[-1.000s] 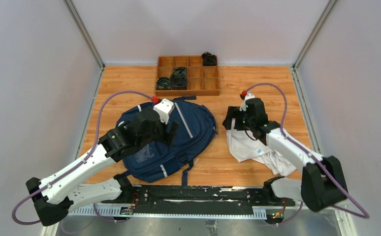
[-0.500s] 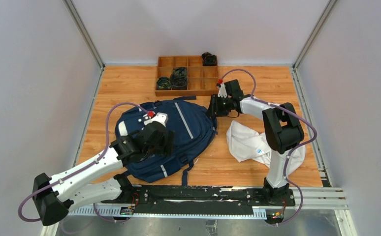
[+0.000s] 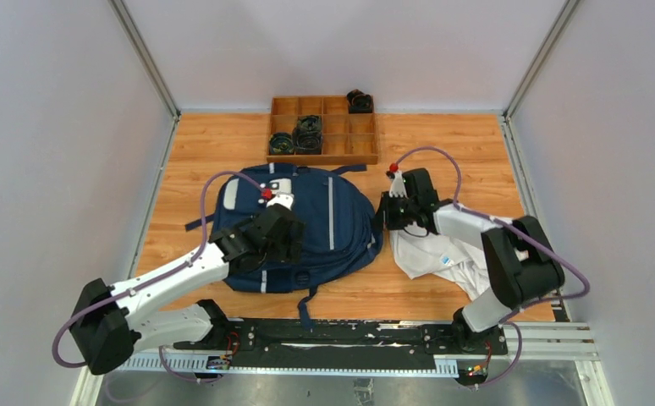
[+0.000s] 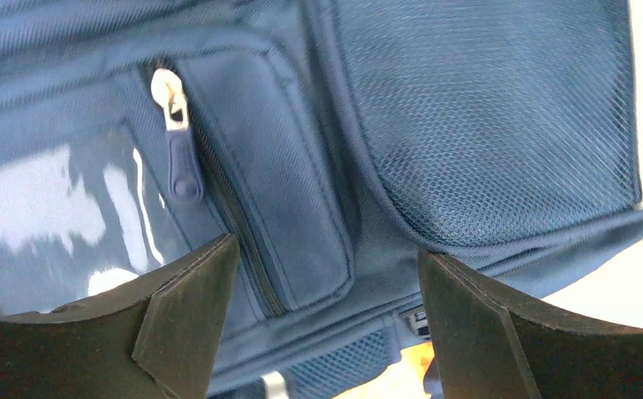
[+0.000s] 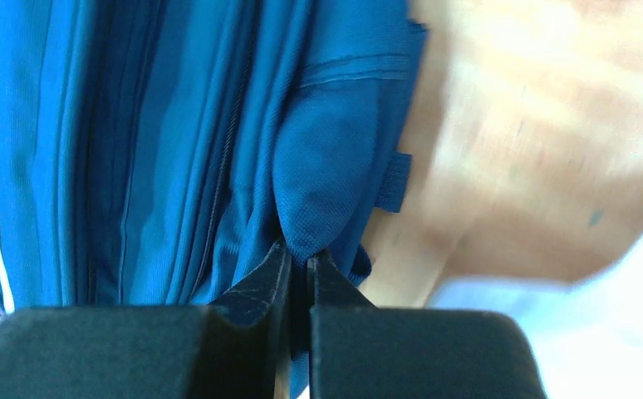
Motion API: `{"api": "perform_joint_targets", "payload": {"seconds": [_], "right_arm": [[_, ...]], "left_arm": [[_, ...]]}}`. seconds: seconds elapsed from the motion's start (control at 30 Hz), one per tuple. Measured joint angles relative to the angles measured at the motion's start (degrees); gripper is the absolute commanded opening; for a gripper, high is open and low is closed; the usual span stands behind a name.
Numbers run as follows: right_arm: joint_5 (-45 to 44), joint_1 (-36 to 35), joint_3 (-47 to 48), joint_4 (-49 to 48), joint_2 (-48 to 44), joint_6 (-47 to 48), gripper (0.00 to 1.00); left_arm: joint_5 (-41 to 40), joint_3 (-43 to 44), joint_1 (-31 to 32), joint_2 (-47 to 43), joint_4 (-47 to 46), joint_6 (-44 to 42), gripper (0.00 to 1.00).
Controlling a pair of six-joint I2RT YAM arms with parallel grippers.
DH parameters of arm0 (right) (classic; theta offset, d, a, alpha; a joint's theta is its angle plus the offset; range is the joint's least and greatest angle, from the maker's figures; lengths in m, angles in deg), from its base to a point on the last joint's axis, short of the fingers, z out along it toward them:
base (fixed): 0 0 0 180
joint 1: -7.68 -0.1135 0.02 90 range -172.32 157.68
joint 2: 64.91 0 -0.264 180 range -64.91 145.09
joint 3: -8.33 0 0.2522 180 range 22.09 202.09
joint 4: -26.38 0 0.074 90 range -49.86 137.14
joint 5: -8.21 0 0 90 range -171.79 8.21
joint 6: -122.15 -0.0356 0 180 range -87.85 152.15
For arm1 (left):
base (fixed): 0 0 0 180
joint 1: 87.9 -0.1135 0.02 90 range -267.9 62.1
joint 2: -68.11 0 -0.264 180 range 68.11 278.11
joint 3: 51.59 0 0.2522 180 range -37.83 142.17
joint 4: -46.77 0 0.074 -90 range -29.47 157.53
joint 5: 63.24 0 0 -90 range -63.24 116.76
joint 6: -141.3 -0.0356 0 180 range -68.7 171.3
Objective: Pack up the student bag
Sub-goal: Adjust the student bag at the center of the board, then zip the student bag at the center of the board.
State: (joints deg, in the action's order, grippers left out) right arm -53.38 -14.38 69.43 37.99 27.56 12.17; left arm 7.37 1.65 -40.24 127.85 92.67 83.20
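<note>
**Right hand pinches the bag's edge, left hand open over the pocket**

The student bag (image 3: pixel 333 216) lies flat on the desk (image 3: pixel 443 139), left of centre, its long axis running from left to right. The right hand (image 5: pixel 300 264) is clamped on a fold of fabric at the bag's right edge. The left hand (image 4: pixel 326 259), fingers wide apart, hovers over the front pocket. The zipper pull (image 4: pixel 175 158) lies just ahead of it, so this arm looks the nearer one for opening.

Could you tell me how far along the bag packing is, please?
Done: nothing looks packed yet; the garment lies beside the bag. In hand: the right gripper is shut on a fold at the bag's edge, and the left gripper is open over its front pocket. Left: opening the bag and loading it.
</note>
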Motion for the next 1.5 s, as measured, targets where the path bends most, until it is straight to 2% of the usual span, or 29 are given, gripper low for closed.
{"api": "perform_joint_targets", "payload": {"seconds": [0.13,0.23,0.4,0.5,0.53,0.6,0.73,0.9,1.03,1.17,1.33,1.5], "right_arm": [[-3.5,-3.7,-10.3,-0.8,-10.9,-3.0,0.00],[-8.1,-9.6,-16.4,-1.7,-19.8,-6.3,0.00],[-16.6,-20.7,-19.1,1.3,-32.3,-7.2,0.02],[-19.4,-23.5,-19.1,4.8,-35.4,-7.1,0.49],[-19.9,-23.8,-19.1,5.8,-35.6,-7.1,0.57],[-20.4,-24.5,-19.0,7.7,-35.8,-6.3,0.65],[-22.3,-25.1,-17.5,10.4,-35.9,-5.9,0.68],[-26.5,-25.1,-15.0,13.1,-37.7,-6.9,0.69],[-32.3,-25.0,-15.0,17.5,-43.6,-8.0,0.70],[-38.8,-25.0,-15.0,22.0,-50.9,-8.4,0.70],[-42.3,-25.0,-15.0,25.0,-55.6,-8.3,0.69],[-40.7,-25.0,-15.3,26.4,-55.6,-9.2,0.66]], "left_arm": [[0.7,3.5,-4.0,6.0,0.4,-5.0,0.84],[0.9,5.8,-5.8,10.4,1.0,-8.5,0.84],[1.4,9.6,-6.1,14.0,4.2,-12.8,0.83],[1.7,11.0,-6.3,14.0,4.7,-14.1,0.79],[2.0,11.9,-6.3,14.0,4.7,-14.2,0.78],[3.3,15.1,-6.3,13.4,2.7,-14.5,0.78],[3.3,20.6,-2.7,7.5,-0.3,-15.8,0.79],[1.6,24.2,11.6,2.2,2.8,-15.9,0.78],[-1.9,22.6,24.3,3.1,5.6,-12.4,0.78],[-4.4,20.6,31.9,6.1,7.6,-8.9,0.78],[-7.7,20.5,37.0,14.7,7.7,-6.4,0.81],[-10.5,19.9,37.3,19.4,6.9,-4.7,0.84]]}}
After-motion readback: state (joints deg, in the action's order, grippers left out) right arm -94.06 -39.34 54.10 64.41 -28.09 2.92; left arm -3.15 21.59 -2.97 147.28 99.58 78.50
